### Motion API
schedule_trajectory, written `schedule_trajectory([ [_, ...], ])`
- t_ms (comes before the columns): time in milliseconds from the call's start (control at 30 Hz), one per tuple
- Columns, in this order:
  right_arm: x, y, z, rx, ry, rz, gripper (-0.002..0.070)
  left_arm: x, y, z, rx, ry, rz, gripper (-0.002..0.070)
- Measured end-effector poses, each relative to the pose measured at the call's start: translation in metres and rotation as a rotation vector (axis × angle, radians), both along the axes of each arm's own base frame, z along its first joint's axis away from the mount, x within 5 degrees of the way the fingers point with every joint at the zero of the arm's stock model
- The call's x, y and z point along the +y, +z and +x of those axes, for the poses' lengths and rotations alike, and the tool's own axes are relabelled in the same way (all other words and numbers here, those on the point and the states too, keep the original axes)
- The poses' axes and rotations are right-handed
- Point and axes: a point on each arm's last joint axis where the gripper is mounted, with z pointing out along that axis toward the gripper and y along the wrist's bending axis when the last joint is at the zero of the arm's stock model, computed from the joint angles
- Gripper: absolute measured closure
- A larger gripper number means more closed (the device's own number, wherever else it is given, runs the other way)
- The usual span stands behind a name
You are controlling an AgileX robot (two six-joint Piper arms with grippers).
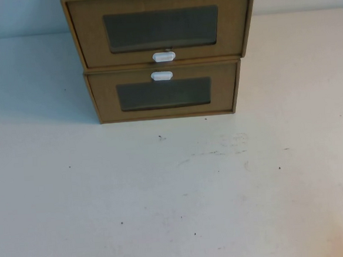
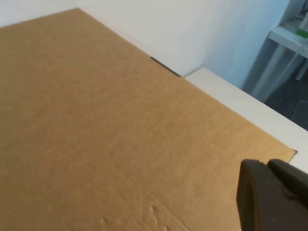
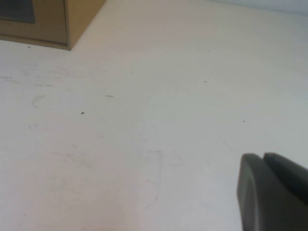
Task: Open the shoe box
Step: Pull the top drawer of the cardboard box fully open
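1. Location: two cardboard boxes are stacked at the far side of the table [image 1: 177, 210], about centre. The upper shoe box [image 1: 159, 26] sits on the lower shoe box [image 1: 164, 96], both fronts facing the robot.
2. Handling (judgement): cardboard, prob. light. Stiff enough to pull on but easily dented. Each front has a dark window, so keep pressure off that panel. A light stack may slide fwd or tip when pulled, so bracing from above is advised.
3. Hold point: the white pull tabs. The upper pull tab [image 1: 163, 56] is at the bottom edge of its front and the lower pull tab [image 1: 162, 76] at the top edge of its own. Both are small, smooth, likely plastic, poss. slippery.
4. Left claw [image 2: 266, 164]: above the stack's cardboard top [image 2: 120, 120], near its edge. Fingers together, nothing held. Not seen in the high view.
5. Right claw [image 3: 263, 158]: over bare table, off the stack's lower corner [image 3: 67, 29]. Closed, empty.
6. Surroundings: table shows only scuffs and specks. Nothing stands betw. the claws and the fronts. Main risk: the tabs sit just above one another, so the wrong one is easily caught.
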Motion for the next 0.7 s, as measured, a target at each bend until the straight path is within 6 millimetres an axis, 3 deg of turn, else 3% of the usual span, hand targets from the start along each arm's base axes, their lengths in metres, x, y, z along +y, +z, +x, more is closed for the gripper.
schedule_trajectory([
  [333, 0.0, 0.0, 0.0, 0.0, 0.0, 0.0, 0.0689, -0.02, -0.048, 0.034, 0.091, -0.022, 0.03, 0.068],
  [700, 0.0, 0.0, 0.0, -0.001, 0.0, 0.0, 0.0689, -0.023, -0.067, 0.046, 0.12, -0.03, 0.039, 0.068],
])
